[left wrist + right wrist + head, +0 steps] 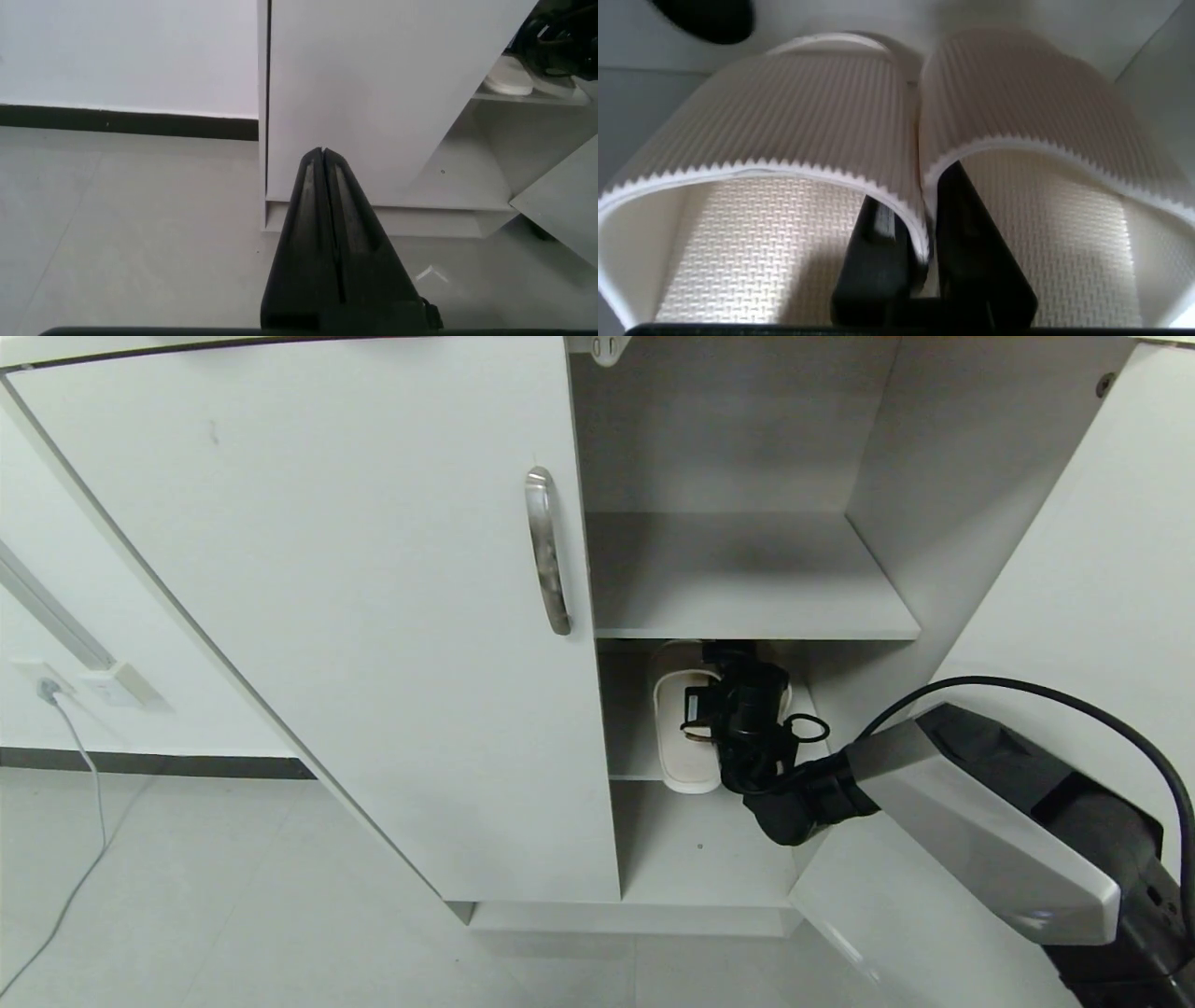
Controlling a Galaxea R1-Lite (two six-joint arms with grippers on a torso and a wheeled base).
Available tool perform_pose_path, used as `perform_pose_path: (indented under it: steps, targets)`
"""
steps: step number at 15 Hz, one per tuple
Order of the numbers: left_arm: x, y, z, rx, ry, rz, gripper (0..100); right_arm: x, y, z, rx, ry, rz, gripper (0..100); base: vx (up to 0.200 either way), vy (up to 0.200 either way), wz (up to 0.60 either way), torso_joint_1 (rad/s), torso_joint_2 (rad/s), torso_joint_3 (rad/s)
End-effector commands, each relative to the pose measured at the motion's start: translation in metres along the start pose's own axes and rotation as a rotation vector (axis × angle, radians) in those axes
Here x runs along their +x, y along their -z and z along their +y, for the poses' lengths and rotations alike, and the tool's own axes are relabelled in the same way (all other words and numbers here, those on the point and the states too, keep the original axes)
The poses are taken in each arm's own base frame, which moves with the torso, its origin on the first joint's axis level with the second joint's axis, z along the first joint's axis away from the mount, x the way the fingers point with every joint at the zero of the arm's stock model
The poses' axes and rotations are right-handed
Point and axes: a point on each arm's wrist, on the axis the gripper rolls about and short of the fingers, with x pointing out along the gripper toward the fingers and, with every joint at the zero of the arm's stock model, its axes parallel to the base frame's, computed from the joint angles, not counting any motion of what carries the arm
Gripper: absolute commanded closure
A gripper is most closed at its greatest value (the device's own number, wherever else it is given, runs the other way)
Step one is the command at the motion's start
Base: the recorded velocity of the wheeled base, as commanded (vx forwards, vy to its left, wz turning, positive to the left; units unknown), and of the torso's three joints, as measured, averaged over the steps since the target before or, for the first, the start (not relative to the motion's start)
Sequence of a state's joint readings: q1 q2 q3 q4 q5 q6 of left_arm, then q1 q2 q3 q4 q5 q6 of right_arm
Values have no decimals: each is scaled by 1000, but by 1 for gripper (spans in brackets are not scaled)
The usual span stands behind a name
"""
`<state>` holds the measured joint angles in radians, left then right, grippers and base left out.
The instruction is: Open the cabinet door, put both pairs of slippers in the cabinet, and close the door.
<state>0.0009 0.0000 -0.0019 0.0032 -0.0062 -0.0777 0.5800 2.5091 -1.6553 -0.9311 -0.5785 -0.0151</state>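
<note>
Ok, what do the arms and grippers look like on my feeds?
Right arm: silver-grey boxy shell, black joints, a black cable looping over it. Right gripper: black, flat-fingered. Left gripper: black, long and narrow, grooved lengthwise.

Pair of white ribbed slippers [831,121] side by side inside the cabinet [747,579], at its lower shelf; right door [1083,551] open.

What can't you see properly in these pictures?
- Head view: the right gripper hides most of the white slippers.
- Head view: the closed cabinet door hides whatever is behind it.
- Right wrist view: the slippers' heel ends are cut off by the picture edge.
</note>
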Motion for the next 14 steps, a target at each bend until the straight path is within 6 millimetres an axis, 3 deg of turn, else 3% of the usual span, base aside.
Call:
perform_pose_path:
  steps: [1,11,12,14]
  targets:
    - [0,0,0,-1,-1,0,100,3,5,0,-4,0,5,100,0,0,0,0,0,0]
    - [0,0,0,-1,-1,0,100,9,20,-3,-13,6,28,100,0,0,0,0,0,0]
    - [0,0,0,-1,-1,-1,100,9,20,-3,-13,6,28,0,0,0,0,0,0,0]
    - [0,0,0,-1,-1,0,100,9,20,-3,-13,6,28,0,0,0,0,0,0,0]
